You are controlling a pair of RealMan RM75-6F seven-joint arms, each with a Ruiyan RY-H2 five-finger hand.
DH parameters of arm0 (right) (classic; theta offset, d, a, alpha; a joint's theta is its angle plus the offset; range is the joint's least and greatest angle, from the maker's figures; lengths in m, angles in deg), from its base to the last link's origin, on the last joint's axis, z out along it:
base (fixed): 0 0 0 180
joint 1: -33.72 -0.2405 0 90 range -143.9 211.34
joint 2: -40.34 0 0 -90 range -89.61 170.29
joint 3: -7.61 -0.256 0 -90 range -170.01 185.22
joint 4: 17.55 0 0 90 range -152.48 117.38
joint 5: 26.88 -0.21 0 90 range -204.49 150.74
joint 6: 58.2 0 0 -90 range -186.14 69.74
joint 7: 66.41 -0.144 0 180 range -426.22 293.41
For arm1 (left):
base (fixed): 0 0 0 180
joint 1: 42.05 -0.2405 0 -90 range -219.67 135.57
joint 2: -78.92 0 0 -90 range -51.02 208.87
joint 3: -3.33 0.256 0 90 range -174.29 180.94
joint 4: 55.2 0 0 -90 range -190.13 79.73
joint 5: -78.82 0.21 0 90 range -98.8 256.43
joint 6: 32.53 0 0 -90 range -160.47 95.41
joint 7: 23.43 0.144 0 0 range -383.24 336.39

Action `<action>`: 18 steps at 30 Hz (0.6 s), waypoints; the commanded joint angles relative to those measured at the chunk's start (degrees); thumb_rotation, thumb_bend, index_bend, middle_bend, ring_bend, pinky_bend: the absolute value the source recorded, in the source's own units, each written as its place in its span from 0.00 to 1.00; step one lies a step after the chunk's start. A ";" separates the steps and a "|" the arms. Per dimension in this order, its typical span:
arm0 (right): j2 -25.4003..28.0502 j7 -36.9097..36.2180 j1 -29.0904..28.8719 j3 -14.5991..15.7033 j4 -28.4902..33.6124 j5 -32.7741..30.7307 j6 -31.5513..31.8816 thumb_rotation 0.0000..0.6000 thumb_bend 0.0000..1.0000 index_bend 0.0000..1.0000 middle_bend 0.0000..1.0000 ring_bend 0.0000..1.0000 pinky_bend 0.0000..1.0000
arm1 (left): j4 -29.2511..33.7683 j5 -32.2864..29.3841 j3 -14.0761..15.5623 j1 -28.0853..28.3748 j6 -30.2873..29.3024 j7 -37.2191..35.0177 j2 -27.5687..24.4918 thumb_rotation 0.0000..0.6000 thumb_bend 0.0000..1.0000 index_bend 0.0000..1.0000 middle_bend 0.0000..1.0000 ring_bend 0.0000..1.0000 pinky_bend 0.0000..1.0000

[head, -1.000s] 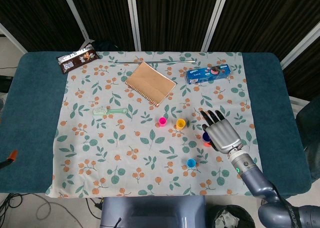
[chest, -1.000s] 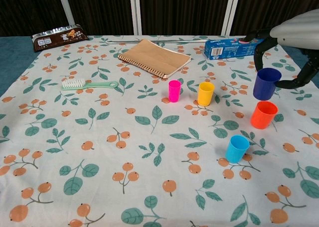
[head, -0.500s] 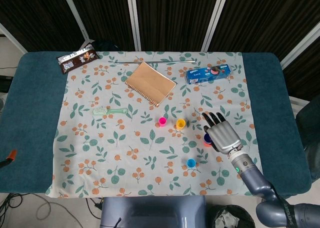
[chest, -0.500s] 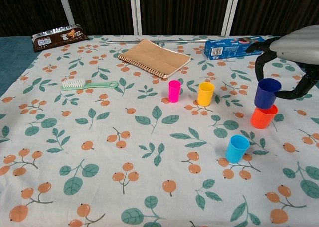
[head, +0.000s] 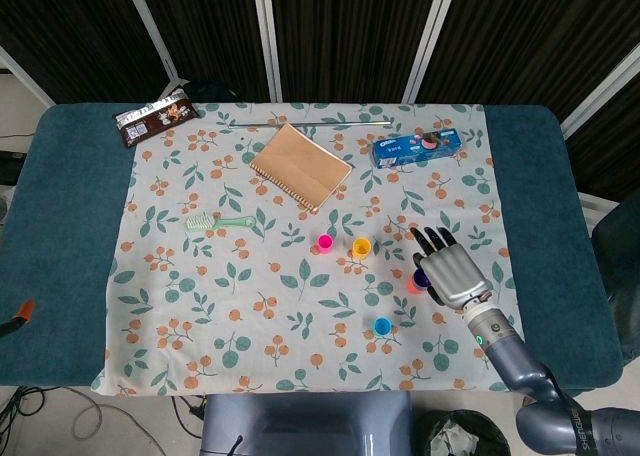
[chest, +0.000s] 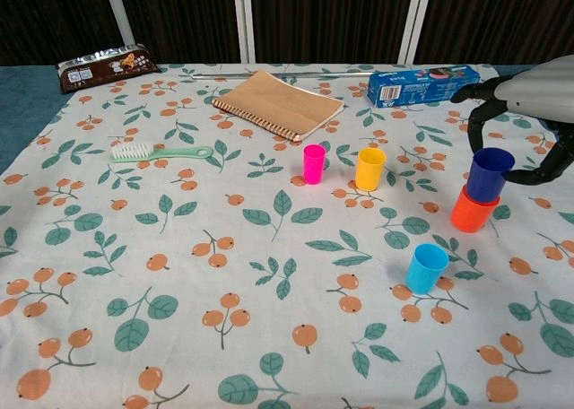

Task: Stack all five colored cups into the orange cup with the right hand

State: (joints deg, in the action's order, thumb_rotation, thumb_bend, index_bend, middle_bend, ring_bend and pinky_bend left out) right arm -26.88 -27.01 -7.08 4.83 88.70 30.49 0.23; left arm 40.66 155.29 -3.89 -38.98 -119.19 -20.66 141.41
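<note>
My right hand (chest: 525, 100) reaches in from the right, and its fingers (chest: 473, 126) curl around the dark blue cup (chest: 489, 174). That cup sits partly inside the orange cup (chest: 472, 211), its upper half still showing. In the head view the right hand (head: 455, 273) covers only an edge of the blue cup (head: 421, 275). The yellow cup (chest: 369, 169) and pink cup (chest: 313, 163) stand upright side by side to the left. A light blue cup (chest: 425, 267) stands nearer the front edge. The left hand is out of both views.
A brown spiral notebook (chest: 278, 104) and a blue cookie box (chest: 421, 83) lie at the back. A green brush (chest: 161, 153) lies to the left, a chocolate bar (chest: 103, 66) at the far left corner. A thin metal rod (head: 310, 124) lies along the back.
The right hand carried the dark blue cup from behind the orange cup to over it and lowered it in. The other cups stayed put.
</note>
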 commanded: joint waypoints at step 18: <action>-1.37 -0.18 -0.38 0.18 -2.72 -0.22 -0.35 1.00 0.44 0.47 0.00 0.08 0.13 | -0.05 -0.12 -0.12 0.03 -0.01 -0.05 -0.02 1.00 0.23 0.09 0.00 0.00 0.02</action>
State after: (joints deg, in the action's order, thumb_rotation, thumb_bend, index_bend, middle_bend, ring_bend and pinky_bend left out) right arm -28.22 -27.19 -7.45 5.03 86.01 30.31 -0.14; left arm 40.60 155.18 -4.01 -38.95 -119.21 -20.71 141.39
